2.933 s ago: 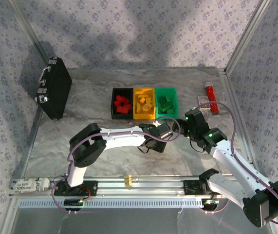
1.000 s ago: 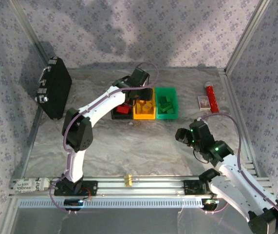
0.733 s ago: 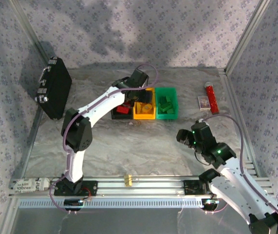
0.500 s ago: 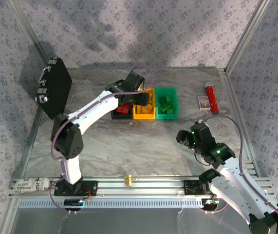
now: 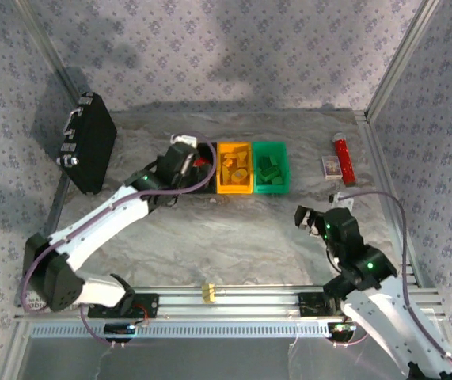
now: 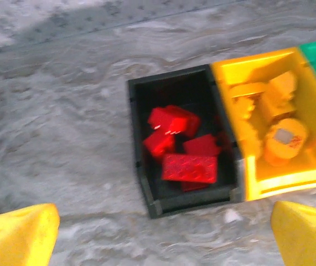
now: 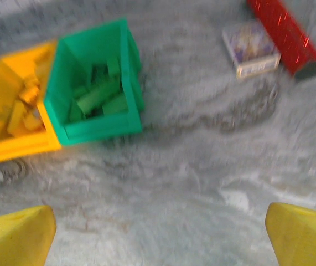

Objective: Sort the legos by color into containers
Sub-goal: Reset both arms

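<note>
Three joined bins stand at the back middle of the table: black, orange-yellow and green. Red legos lie in the black bin, yellow-orange legos in the orange-yellow bin, and green legos in the green bin. My left gripper hovers at the black bin's near left edge, open, its yellow fingertips wide apart and nothing between them. My right gripper hangs over bare table to the right and nearer than the green bin, open and empty.
A flat black case with metal latches leans at the far left. A red cylinder and a small card box lie at the back right. A metal rail with a tiny yellow block runs along the near edge.
The left arm went from mid-table to above the bins, then swung back left to the black bin's near edge. The right arm drew back toward its base.
</note>
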